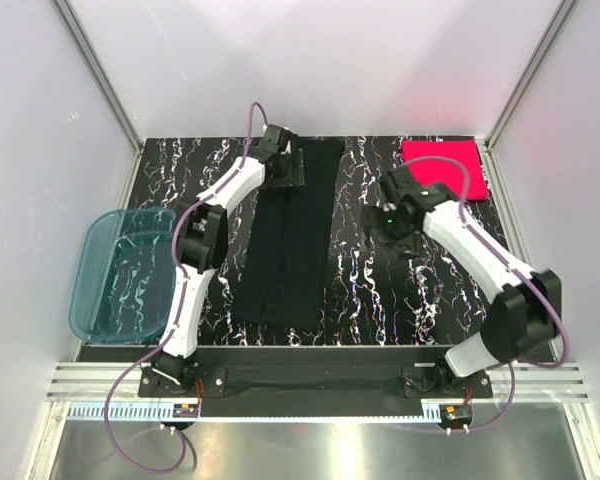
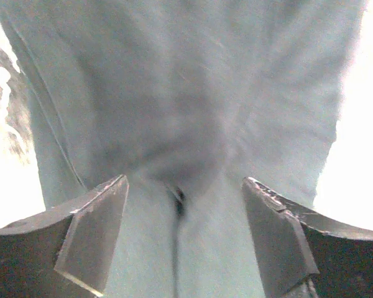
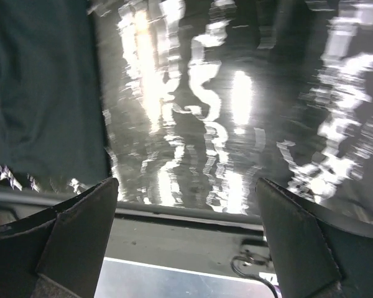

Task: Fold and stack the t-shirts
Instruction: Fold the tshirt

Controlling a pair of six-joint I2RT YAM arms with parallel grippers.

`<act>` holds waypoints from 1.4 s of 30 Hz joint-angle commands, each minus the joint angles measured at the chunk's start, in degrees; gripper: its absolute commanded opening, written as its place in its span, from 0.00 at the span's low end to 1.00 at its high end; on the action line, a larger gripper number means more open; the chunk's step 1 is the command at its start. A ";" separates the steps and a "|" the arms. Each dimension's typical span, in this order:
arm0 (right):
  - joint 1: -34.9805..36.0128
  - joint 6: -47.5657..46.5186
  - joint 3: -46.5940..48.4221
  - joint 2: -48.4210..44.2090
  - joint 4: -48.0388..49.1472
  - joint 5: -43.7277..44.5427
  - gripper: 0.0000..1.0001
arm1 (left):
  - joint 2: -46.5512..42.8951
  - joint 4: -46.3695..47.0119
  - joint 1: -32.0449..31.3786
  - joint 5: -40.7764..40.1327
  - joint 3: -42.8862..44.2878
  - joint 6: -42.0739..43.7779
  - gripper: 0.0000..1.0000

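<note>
Top: black shirt [image 1: 285,250] lies as a long strip on counter [image 1: 380,290], left pincer [image 1: 285,172] at its far end, right pincer [image 1: 392,215] over bare counter, pink shirt [image 1: 442,165] beyond and right of it; left wrist: pincer agape, black cloth beneath; right wrist: pincer agape, empty, black shirt off to its left.

- The black t-shirt [image 1: 290,245] is plain black, with no print.
- The pink-red t-shirt [image 1: 435,150] is a bright, even pink-red.
- The table [image 1: 380,290] is black with white marble-like veins.
- The tub [image 1: 85,280] is translucent blue, and the veined pattern shows through it.
- The left arm [image 1: 193,295] and right arm [image 1: 480,250] have white links and black joints, with purple cables [image 1: 252,115].
</note>
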 commanded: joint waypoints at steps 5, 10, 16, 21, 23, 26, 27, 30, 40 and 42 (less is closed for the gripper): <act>8.30 2.27 -2.57 6.41 11.53 -8.54 0.88 | -27.17 -4.88 -2.77 6.03 -9.62 -2.31 0.82; 11.56 4.20 -6.70 11.60 17.94 -16.01 0.75 | -44.16 -7.43 -3.21 1.20 -29.65 -2.31 0.77; 15.86 6.66 -8.82 15.90 22.87 -19.53 0.70 | -60.07 -11.30 -3.21 -4.69 -55.84 -3.97 0.75; 18.76 10.27 -9.17 18.72 24.81 -20.85 0.70 | -67.39 -10.86 -3.21 -5.05 -67.37 -6.96 0.76; 19.38 11.23 -9.52 19.16 25.33 -21.46 0.70 | -68.45 -10.86 -3.21 -5.31 -68.70 -7.93 0.76; 20.61 12.64 -10.48 19.43 25.69 -22.08 0.68 | -67.58 -10.86 -3.21 -5.49 -70.02 -8.55 0.76; 20.96 12.90 -11.01 19.08 26.12 -22.34 0.68 | -67.22 -10.77 -3.12 -5.57 -70.37 -8.55 0.77; 22.11 13.87 -14.52 18.55 27.27 -22.26 0.64 | -65.73 -10.51 -3.12 -5.92 -71.43 -8.46 0.77; 22.11 16.42 -19.01 20.39 33.06 -25.07 0.33 | -63.09 -7.69 -2.15 -2.50 -74.42 -6.79 0.77; 22.02 17.12 -21.28 19.26 33.77 -24.99 0.23 | -63.52 -7.52 -2.06 -2.06 -74.68 -6.44 0.77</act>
